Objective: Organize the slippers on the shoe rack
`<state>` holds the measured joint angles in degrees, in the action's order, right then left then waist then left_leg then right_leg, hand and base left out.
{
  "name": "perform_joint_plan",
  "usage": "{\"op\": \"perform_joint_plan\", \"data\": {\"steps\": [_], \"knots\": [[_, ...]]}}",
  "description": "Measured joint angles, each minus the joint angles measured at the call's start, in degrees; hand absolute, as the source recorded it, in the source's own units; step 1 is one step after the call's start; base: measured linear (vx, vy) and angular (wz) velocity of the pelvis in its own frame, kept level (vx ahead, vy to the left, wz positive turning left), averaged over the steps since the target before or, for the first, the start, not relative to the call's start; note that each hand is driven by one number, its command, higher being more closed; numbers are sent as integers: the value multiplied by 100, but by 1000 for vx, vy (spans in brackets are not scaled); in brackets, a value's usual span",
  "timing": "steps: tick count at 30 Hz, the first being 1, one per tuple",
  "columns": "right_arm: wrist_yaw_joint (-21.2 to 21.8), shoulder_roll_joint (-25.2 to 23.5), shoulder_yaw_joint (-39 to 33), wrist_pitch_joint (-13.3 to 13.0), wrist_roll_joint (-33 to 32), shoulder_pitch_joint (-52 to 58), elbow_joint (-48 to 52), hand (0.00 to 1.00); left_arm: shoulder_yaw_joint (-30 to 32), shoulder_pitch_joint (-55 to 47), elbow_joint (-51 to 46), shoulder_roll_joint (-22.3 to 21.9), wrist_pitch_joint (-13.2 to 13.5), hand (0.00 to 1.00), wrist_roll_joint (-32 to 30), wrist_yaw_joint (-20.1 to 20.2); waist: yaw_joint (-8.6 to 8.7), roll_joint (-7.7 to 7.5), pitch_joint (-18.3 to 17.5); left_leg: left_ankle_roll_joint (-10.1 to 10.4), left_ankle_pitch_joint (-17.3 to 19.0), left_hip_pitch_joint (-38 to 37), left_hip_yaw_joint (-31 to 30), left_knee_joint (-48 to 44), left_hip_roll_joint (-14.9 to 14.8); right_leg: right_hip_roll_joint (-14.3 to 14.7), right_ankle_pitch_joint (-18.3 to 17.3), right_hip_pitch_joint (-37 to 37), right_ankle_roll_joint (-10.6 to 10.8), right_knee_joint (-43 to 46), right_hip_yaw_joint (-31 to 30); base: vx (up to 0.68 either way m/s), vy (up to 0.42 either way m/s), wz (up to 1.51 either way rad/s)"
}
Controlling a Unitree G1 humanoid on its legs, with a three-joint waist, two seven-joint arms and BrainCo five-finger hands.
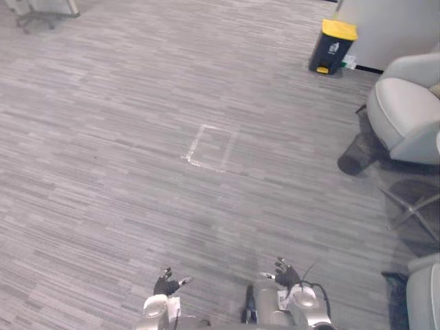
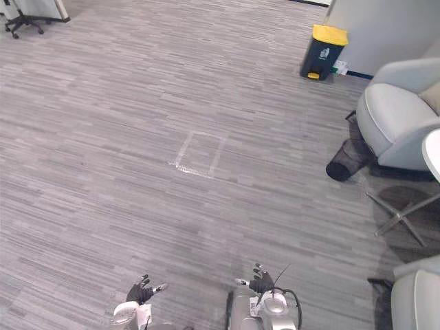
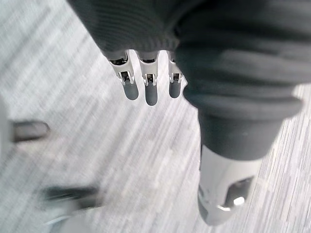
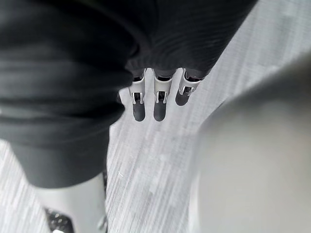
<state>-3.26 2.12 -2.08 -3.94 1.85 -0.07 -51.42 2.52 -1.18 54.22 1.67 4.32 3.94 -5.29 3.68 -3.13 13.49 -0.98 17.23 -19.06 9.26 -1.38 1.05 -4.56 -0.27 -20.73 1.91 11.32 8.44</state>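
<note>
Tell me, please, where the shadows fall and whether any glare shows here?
Left eye view: soft shadows lie under the grey armchair and the metal table base; the carpet elsewhere is evenly lit, without glare. Right eye view: the same. Left wrist view: a bright spot glints on the thumb of the left hand.

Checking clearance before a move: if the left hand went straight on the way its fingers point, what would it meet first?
Probably the grey carpet floor: in the left wrist view the straight fingers of the left hand point at it with nothing in between, though how far off it lies is unclear.
</note>
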Motion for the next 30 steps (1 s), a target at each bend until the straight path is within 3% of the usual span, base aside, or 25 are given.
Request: {"op": "perform_joint_plan", "data": {"steps": [1,2,3,5,6,7,8,9,10,11,12,13,15,16,17,18,19,21,23,24,25,26,27,28,30], "knots": [[8,0,2,0,-17,-2,-2,0,10,-23,39,4,-2,0,-17,-1,6,7,0,39,66,-138,-77,23,-23,37,430,-2,-114,170,-95,617,-267,31],[17,32,-8,5,-10,-7,-8,0,21,-25,107,-44,-5,0,-38,-1,4,52,-60,55,78,-253,-170,-16,-120,133,626,-49,-285,460,-128,674,-287,17],[17,59,-74,3,-2,-27,17,0,38,-30,116,-109,-5,0,-42,13,-10,290,-104,93,54,-130,-222,-377,-374,242,279,-75,-442,734,-3,667,-276,11],[17,74,-259,33,-14,-20,80,0,127,-21,110,-214,-3,0,-43,13,9,420,-73,282,-63,176,-206,-1418,-572,366,-56,106,-471,930,170,714,-256,13],[16,93,-276,52,-48,54,146,0,350,-16,59,-275,-11,0,-41,9,59,510,-24,610,-498,799,-194,-3192,-856,482,-347,533,-523,894,248,618,-172,10],[14,116,-264,66,-68,98,201,0,423,-41,14,-305,-11,0,-41,13,56,552,-4,678,-952,1052,-182,-3893,-1003,539,-431,771,-558,818,226,593,-111,-9],[6,136,-213,100,-77,182,337,0,554,-174,-129,-378,-7,0,-41,15,-22,637,2,785,-1290,1515,-65,-5154,-1365,698,-648,1201,-684,644,126,467,-51,-36],[1,104,-210,104,-80,194,351,0,583,-212,-249,-400,-4,0,-42,16,-54,656,4,653,-1073,1846,146,-5852,-1591,799,-810,1516,-732,530,20,687,-56,-59],[-4,-25,-192,123,-88,211,314,0,601,-252,-476,-388,0,0,-40,40,-159,503,-1,521,-743,2456,509,-6231,-1701,788,-1007,2082,-719,253,-270,561,-29,-46],[-4,-38,-179,124,-89,210,311,0,600,-257,-502,-384,5,0,-36,43,-178,467,-2,511,-703,2535,566,-6194,-1697,775,-1023,2135,-709,204,-306,757,29,-85],[2,-109,-162,123,-89,207,195,0,680,-277,-646,-370,41,0,-32,53,-280,386,-30,399,-355,2983,966,-5692,-1602,631,-1039,2495,-655,-23,-585,423,47,-79],[3,-109,-162,122,-89,179,120,0,722,-279,-647,-363,43,0,-32,53,-336,376,-53,414,-296,3055,1063,-5423,-1557,578,-1043,2522,-596,-34,-686,511,107,-123],[5,-174,-200,166,-81,93,22,0,760,-263,-685,-292,55,0,-34,45,-403,377,-11,365,-317,3567,1138,-3591,-1196,259,-1221,3019,-368,-289,-1061,502,173,-94],[4,-166,-217,166,-70,94,-1,0,751,-263,-686,-284,64,0,-33,41,-403,371,-17,421,-481,3584,1068,-3009,-1088,186,-1244,3099,-330,-336,-1068,599,251,-63],[-17,-122,-219,162,-56,121,-50,0,701,-282,-684,-287,90,0,-32,38,-408,416,-51,517,-945,3510,897,-1681,-906,110,-1293,3252,-251,-452,-1078,709,363,-69],[-20,3,-197,173,-52,107,-231,0,620,-283,-590,-291,114,0,-30,38,-445,571,-76,467,-2093,3449,616,-1044,-884,107,-1395,3623,-134,-712,-1250,593,309,-63],[-20,-2,-179,182,-52,87,-263,0,621,-263,-556,-263,109,0,-30,38,-460,547,-73,351,-2116,3448,580,-1109,-838,72,-1396,3685,-126,-742,-1262,591,328,-35],[-10,-111,-174,169,-46,50,-342,0,617,-193,-492,-120,98,0,-25,22,-406,329,-113,100,-1617,3543,549,-1554,-622,-84,-1176,3609,-180,-447,-1200,559,308,14],[-8,-97,-197,167,-23,81,-361,0,524,-186,-474,-72,91,0,-17,30,-400,243,-161,-104,-1148,3542,511,-2023,-456,-259,-1215,3408,-4,433,-1349,526,312,20],[-10,-101,-219,165,-8,107,-414,0,485,-178,-394,-6,95,0,-7,27,-404,130,-236,-94,-764,3404,616,-2211,-317,-365,-1225,3097,457,1463,-1485,639,339,1],[16,-118,-217,166,11,95,-430,0,469,-166,-296,72,83,0,20,25,-411,30,-248,-127,-496,3112,677,-2173,-137,-442,-812,2568,1079,2782,-1703,536,275,-9],[23,-118,-218,162,28,85,-412,0,452,-155,-260,98,68,0,19,23,-408,20,-225,-106,-441,2981,680,-2136,-96,-443,-704,2412,1231,3238,-1746,639,286,-14],[43,-71,-234,121,29,81,-330,0,347,-118,-123,164,-18,0,12,18,-329,33,-174,-115,-280,2450,674,-1940,13,-426,-743,1924,1111,4516,-1579,414,153,-7],[45,-25,-235,101,25,91,-320,0,272,-138,-103,170,-31,0,7,14,-281,58,-151,-144,-227,2170,668,-1807,31,-412,-861,1744,893,4866,-1426,518,179,-6],[44,74,-239,65,-6,127,-239,0,7,-145,3,131,-41,0,-54,20,-230,268,-118,-178,-233,1200,681,-1140,-21,-305,-1416,1049,190,4857,-577,535,102,5]]}}
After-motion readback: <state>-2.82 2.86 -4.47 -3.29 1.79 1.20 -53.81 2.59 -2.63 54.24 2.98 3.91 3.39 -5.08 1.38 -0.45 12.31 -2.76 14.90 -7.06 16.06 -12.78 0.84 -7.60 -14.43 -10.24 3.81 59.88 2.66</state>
